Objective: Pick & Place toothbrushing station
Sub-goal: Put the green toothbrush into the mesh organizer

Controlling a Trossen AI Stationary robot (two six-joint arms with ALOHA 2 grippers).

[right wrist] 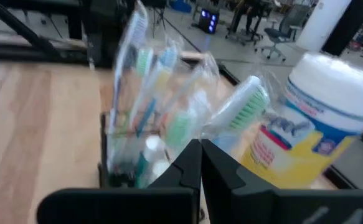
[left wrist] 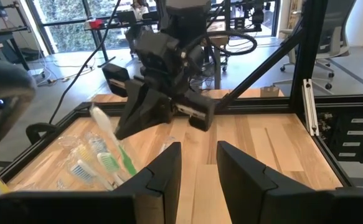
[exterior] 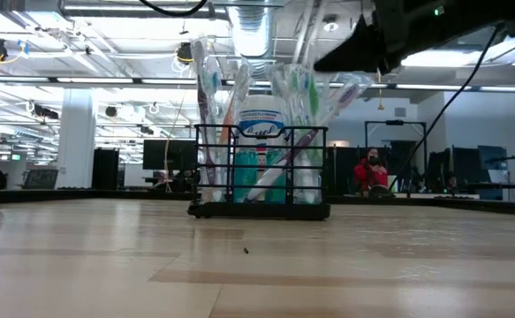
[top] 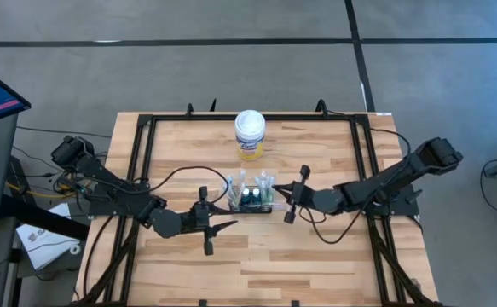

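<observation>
The toothbrushing station [top: 252,201] is a low black wire-mesh caddy standing on its base at the middle of the wooden table. Several wrapped toothbrushes [exterior: 301,97] stand upright in it. It also shows in the low view [exterior: 261,177] and the right wrist view [right wrist: 122,155]. My right gripper [top: 278,198] is shut at the caddy's right end, by the toothbrush tops [right wrist: 200,149]. My left gripper [top: 231,225] is open and empty, just near-left of the caddy [left wrist: 198,155]. My right gripper's shut fingertips [right wrist: 190,158] stand right at the wrapped toothbrushes at the caddy's right end, coming from the table's right and slanting down. I cannot tell whether they touch a toothbrush or the caddy. Nothing shows between the fingers.
A round canister with a white lid and a yellow label [top: 250,135] stands just beyond the caddy, toward the far edge. A black frame [top: 146,153] runs around the tabletop. Bare wood lies toward the near edge [top: 257,264].
</observation>
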